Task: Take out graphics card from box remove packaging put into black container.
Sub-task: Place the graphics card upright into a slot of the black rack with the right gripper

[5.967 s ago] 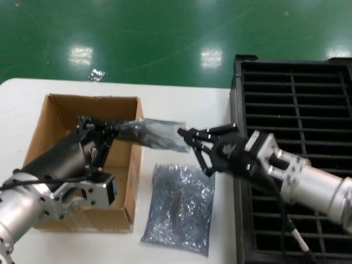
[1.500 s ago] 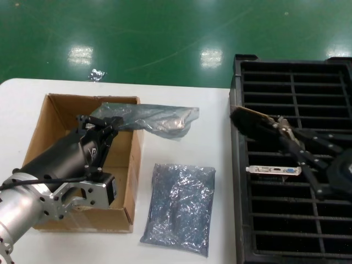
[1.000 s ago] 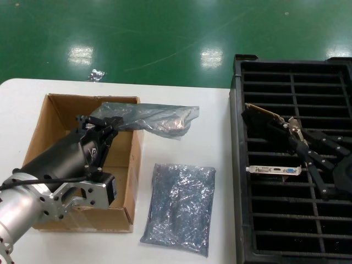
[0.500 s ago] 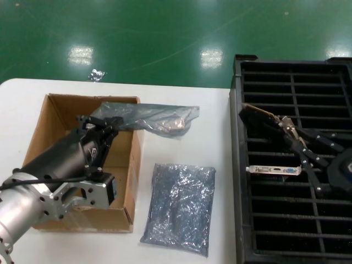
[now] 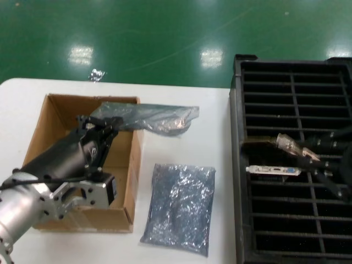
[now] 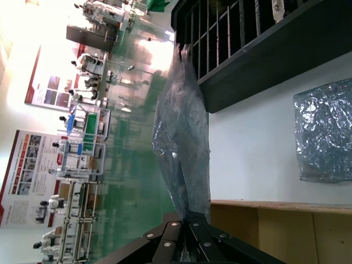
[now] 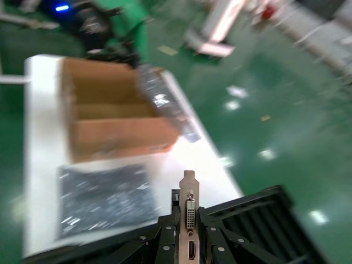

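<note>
Over the black container (image 5: 291, 181), right gripper (image 5: 308, 157) grips the graphics card (image 5: 264, 142) for slotting; left gripper (image 5: 104, 125) pinches the packaging (image 5: 154, 118) clear.

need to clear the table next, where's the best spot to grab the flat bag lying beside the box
Take the bag on the table by a corner or short edge, best the far edge nearest the box, coming from above. It lies flat and crinkled on the white table, so a tool can pinch a raised wrinkle there. The left tool is shut on the other bag.
</note>
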Controlling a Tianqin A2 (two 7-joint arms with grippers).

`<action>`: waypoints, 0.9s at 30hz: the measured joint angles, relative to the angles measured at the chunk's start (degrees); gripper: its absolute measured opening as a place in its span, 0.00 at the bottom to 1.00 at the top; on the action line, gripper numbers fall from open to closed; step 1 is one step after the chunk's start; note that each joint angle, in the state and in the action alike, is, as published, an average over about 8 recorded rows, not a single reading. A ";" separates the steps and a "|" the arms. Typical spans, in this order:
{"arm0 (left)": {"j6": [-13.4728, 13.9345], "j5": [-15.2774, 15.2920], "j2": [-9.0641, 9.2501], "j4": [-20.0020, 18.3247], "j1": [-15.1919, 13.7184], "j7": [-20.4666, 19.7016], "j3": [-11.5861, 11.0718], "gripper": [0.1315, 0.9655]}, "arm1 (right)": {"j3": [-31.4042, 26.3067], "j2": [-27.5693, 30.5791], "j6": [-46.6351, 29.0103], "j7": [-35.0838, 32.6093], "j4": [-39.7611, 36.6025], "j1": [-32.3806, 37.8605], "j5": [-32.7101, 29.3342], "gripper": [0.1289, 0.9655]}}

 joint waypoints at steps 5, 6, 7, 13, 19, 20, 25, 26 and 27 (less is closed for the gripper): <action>0.00 0.00 0.00 0.00 0.00 0.00 0.00 0.01 | -4.12 1.55 -10.06 0.56 0.05 7.89 3.09 0.07; 0.00 0.00 0.00 0.00 0.00 0.00 0.00 0.01 | -4.76 1.73 -11.62 0.42 0.05 8.97 3.47 0.07; 0.00 0.00 0.00 0.00 0.00 0.00 0.00 0.01 | -5.33 1.90 -13.03 0.21 0.05 9.89 3.78 0.07; 0.00 0.00 0.00 0.00 0.00 -0.01 0.00 0.01 | -8.07 3.06 -19.36 -2.68 0.06 13.02 3.79 0.07; 0.00 0.00 0.00 0.00 0.00 -0.01 0.00 0.01 | -10.06 3.71 -22.70 -6.04 0.06 13.64 1.54 0.07; 0.00 0.00 0.00 0.00 0.00 -0.01 0.00 0.01 | -10.31 3.68 -23.05 -6.37 0.06 13.69 1.14 0.07; 0.00 0.00 0.00 0.00 0.00 -0.01 0.00 0.01 | -11.38 2.89 -24.40 -7.02 0.06 14.26 -0.71 0.07; 0.00 0.00 0.00 0.00 0.00 -0.01 0.00 0.01 | -11.57 2.62 -24.59 -7.01 0.06 14.43 -1.06 0.07; 0.00 0.00 0.00 0.00 0.00 -0.01 0.00 0.01 | -11.77 2.32 -24.76 -6.98 0.06 14.62 -1.41 0.07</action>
